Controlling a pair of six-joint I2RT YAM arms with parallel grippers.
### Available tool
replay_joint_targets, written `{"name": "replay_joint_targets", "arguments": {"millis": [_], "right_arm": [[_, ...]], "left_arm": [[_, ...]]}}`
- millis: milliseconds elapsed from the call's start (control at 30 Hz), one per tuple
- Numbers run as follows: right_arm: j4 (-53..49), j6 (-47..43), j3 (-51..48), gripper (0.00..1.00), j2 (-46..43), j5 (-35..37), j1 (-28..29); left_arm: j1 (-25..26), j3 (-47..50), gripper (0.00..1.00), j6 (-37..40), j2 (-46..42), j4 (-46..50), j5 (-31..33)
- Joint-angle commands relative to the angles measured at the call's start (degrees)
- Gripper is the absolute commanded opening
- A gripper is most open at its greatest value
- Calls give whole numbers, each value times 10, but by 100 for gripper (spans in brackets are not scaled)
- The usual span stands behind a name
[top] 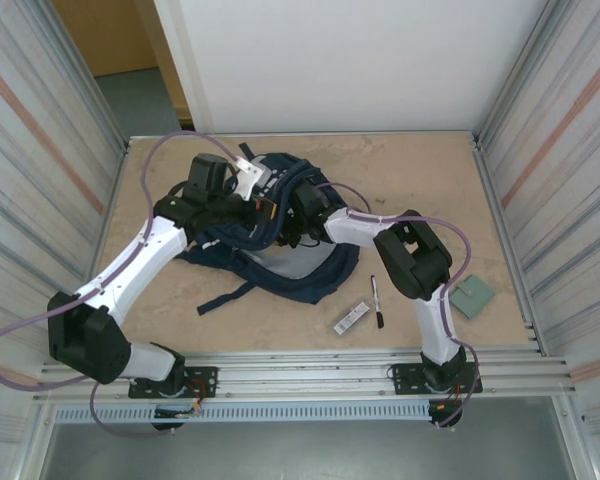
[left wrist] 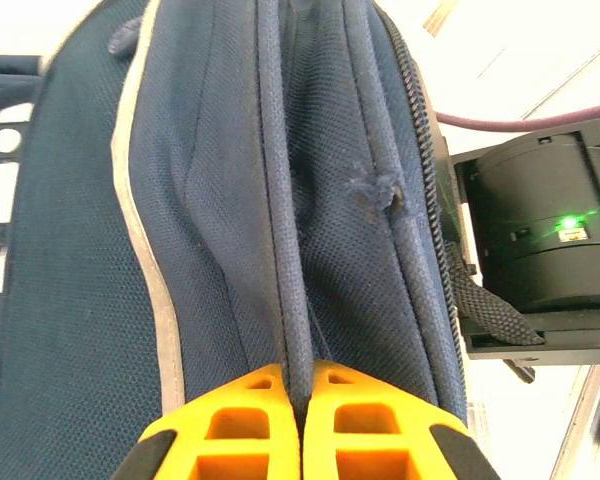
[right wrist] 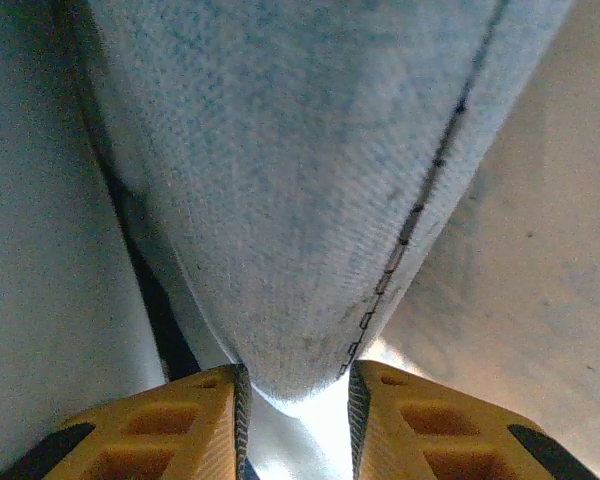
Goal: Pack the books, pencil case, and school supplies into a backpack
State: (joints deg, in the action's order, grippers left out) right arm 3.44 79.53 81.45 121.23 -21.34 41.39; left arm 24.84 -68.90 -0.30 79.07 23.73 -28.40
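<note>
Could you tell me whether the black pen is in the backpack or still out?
Out. The pen lies on the table, to the right of the backpack, beside the white-and-black bar.

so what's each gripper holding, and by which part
Left gripper pinches a piped seam fold of the backpack; right gripper grips the pencil case by its rounded end.

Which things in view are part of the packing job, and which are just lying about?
Job: backpack, pencil case, pen, white-and-black bar, grey-green square pad beside the right arm.
Lying about: nothing.
</note>
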Motion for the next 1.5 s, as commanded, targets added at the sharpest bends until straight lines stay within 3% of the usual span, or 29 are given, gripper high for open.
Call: {"name": "replay_joint_targets", "arguments": {"millis": [0, 133, 300, 500, 633, 767, 933, 1067, 1233, 1467], "right_arm": [[111, 18, 17, 37, 11, -26, 1], [17, -61, 19, 47, -31, -89, -7], [-109, -190, -80, 63, -164, -80, -33], [-234, -288, -208, 68, -311, -55, -71], [-310, -331, -290, 70, -423, -2, -138], [-393, -346, -313, 77, -502, 98, -261], [-437, -330, -331, 85, -541, 175, -421], [-434, -354, -345, 91, -541, 221, -506], [-506, -322, -344, 99, -505, 304, -539], [-469, -310, -423, 99, -518, 357, -576]], "left_arm": [[12, 8, 0, 7, -44, -43, -53], [2, 9, 0, 14, -50, -33, -47], [-9, 38, 0, 12, -56, -45, -27], [-11, 53, 0, 11, -50, -49, 2], [-11, 54, 0, 18, -46, -44, 17], [-11, 58, 0, 5, -42, -50, 6], [-10, 71, 0, 3, -38, -44, -3], [-6, 81, 0, 9, -44, -33, 10], [-4, 85, 0, 8, -42, -29, 9], [4, 78, 0, 7, -29, -26, 0]]}}
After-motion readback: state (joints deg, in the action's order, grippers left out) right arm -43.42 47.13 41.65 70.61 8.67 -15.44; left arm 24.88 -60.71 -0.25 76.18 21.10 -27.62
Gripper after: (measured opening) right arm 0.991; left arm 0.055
